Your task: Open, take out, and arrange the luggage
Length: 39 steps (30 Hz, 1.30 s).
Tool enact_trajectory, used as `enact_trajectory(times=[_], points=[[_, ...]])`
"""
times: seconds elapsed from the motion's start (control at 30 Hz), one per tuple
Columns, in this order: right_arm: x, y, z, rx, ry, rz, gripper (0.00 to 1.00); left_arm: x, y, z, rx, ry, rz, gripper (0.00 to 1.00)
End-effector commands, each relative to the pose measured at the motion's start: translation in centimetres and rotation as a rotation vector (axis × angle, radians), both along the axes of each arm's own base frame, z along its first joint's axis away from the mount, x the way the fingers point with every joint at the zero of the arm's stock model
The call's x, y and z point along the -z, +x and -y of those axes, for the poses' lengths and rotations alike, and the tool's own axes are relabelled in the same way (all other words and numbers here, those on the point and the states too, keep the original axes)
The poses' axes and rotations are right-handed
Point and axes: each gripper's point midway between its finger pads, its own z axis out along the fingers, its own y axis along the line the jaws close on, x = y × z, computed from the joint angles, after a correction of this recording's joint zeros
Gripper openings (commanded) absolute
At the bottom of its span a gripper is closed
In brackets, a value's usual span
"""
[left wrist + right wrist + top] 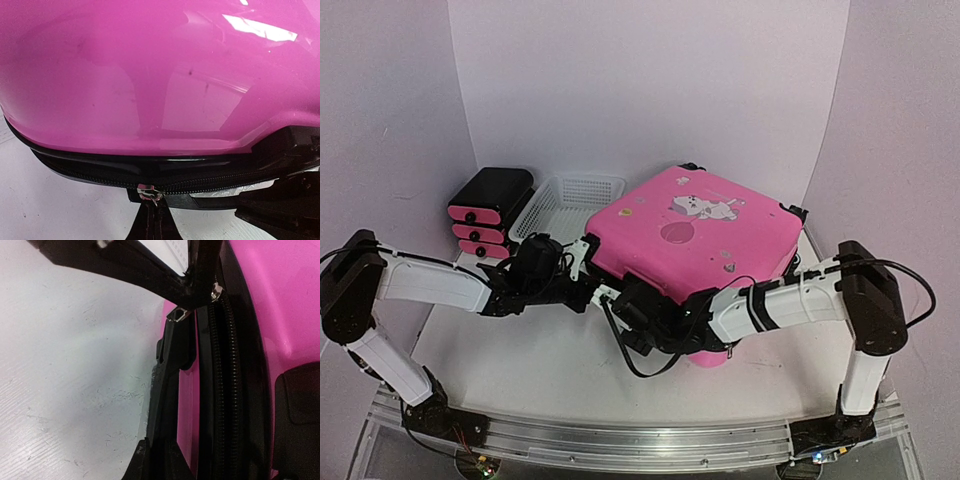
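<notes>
The luggage (705, 235), a glossy pink hard-shell case with stickers, lies flat and closed at the centre right of the table. My left gripper (586, 258) is at its near-left corner. In the left wrist view this gripper (151, 212) is shut on a small metal zipper pull (148, 193) on the black zipper band (210, 186), below the pink shell (150, 75). My right gripper (612, 298) sits just below, along the case's front edge. In the right wrist view it (160, 462) is shut on the case's black carry handle (175, 355) beside the zipper teeth (225, 390).
A small black drawer unit (490, 205) with pink fronts stands at the back left. A white mesh basket (565, 200) lies between it and the case. White walls close in the back and both sides. Bare white tabletop (520, 360) lies in front of the case.
</notes>
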Motion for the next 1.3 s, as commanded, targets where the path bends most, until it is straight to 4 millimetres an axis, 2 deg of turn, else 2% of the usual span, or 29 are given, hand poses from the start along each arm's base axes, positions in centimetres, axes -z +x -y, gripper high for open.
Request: enact_trajectory(times=[0.0, 0.13, 0.3, 0.5, 0.6, 0.7, 0.77, 0.83, 0.9, 0.97, 1.0, 1.07, 1.13, 1.27], points=[[4.8, -0.1, 6.4, 0.065, -0.157, -0.173, 0.02, -1.8, 1.5, 0.2, -0.025, -0.044, 0.009, 0.0], [5.2, -1.1, 8.7, 0.103, -0.165, -0.224, 0.0, -2.2, 2.2, 0.0, -0.04, -0.041, 0.019, 0.0], [5.3, -2.5, 13.0, 0.212, -0.177, -0.257, 0.0, -2.4, 4.0, -1.1, -0.098, -0.006, 0.027, 0.0], [3.3, -3.8, 17.8, 0.318, -0.151, -0.229, 0.0, -3.2, 5.5, -2.4, -0.128, 0.021, 0.058, 0.0], [1.9, -4.4, 20.0, 0.394, -0.092, -0.212, 0.02, -3.5, 5.8, -1.5, -0.1, 0.008, 0.051, 0.0], [-0.3, -4.3, 22.2, 0.535, -0.007, -0.169, 0.04, -3.6, 5.6, 0.5, -0.021, -0.03, 0.02, 0.0], [-1.6, -4.5, 22.7, 0.583, 0.04, -0.179, 0.04, -3.5, 5.4, 1.9, 0.034, -0.055, -0.009, 0.0], [-2.8, -4.9, 23.1, 0.611, 0.058, -0.199, 0.11, -3.7, 5.1, 3.2, 0.093, -0.088, -0.035, 0.0], [-3.9, -5.3, 22.9, 0.607, 0.082, -0.227, 0.25, -4.0, 4.6, 4.4, 0.138, -0.117, -0.055, 0.0], [-5.1, -5.8, 23.2, 0.625, 0.109, -0.256, 0.33, -4.5, 4.0, 5.5, 0.176, -0.141, -0.068, 0.0], [-5.7, -6.1, 23.5, 0.662, 0.136, -0.272, 0.38, -4.7, 3.5, 6.2, 0.197, -0.157, -0.08, 0.0], [-6.4, -6.8, 24.2, 0.787, 0.23, -0.321, 0.53, -5.0, 2.7, 7.2, 0.224, -0.177, -0.095, 0.0], [-6.2, -7.9, 24.1, 0.921, 0.344, -0.419, 0.65, -5.2, 1.9, 8.1, 0.24, -0.187, -0.107, 0.0], [-5.1, -8.9, 24.4, 1.225, 0.519, -0.516, 0.77, -4.5, -0.2, 10.1, 0.281, -0.203, -0.158, 0.0]])
